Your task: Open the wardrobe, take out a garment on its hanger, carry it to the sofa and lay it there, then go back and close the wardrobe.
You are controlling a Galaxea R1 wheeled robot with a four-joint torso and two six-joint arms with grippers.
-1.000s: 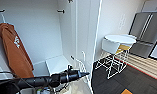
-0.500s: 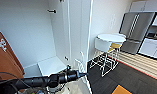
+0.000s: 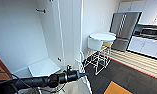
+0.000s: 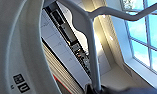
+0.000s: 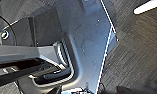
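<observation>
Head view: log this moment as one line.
wardrobe: open | left arm: extended toward it | hanger: at left wrist | table: right of wardrobe

The wardrobe stands open, its inside bare but for an orange garment at the left, and free to reach. Right of it, white chairs crowd the wall

You have a white round table with white and yellow chairs standing by the wall, at the edge of the dark carpet. Beyond it a steel fridge stands against white cabinets. A striped floor strip runs before them. An orange carpet tile lies at the near edge.
</observation>
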